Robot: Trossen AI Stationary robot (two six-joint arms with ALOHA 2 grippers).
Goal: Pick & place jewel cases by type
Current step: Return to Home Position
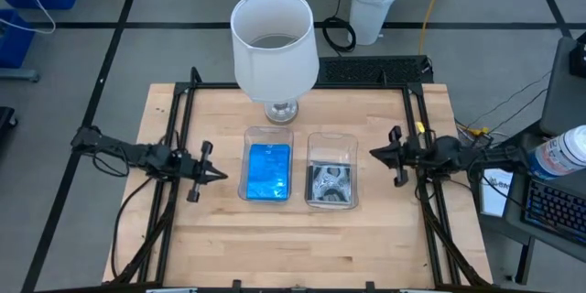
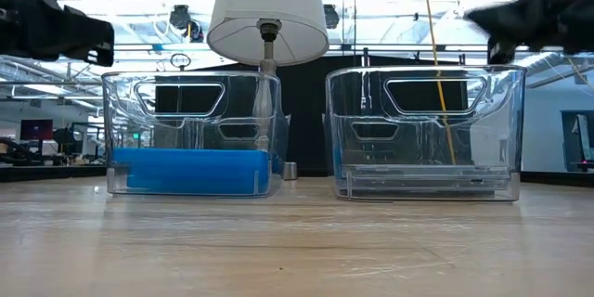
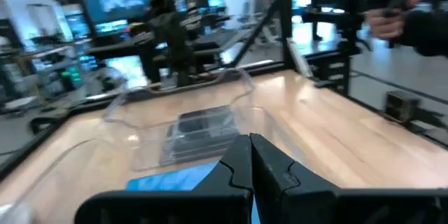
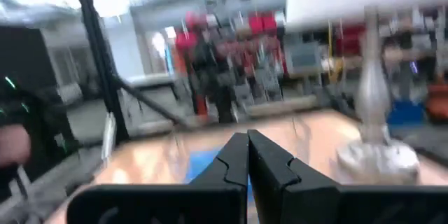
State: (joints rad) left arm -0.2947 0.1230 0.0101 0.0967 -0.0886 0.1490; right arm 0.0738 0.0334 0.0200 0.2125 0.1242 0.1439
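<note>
Wooden table (image 1: 302, 247) with two clear trays side by side at its middle. The blue jewel cases (image 1: 268, 171) lie flat, stacked, in the left clear tray (image 1: 268, 136). The grey jewel cases (image 1: 330, 183) lie flat in the right clear tray (image 1: 331, 137). A white-shaded lamp (image 1: 274, 41) stands just behind the trays, toward the table's far edge. The left gripper (image 1: 218, 174) hangs above the table near its left edge, jaws together and empty. The right gripper (image 1: 374, 153) faces it from near the right edge, jaws likewise together.
</note>
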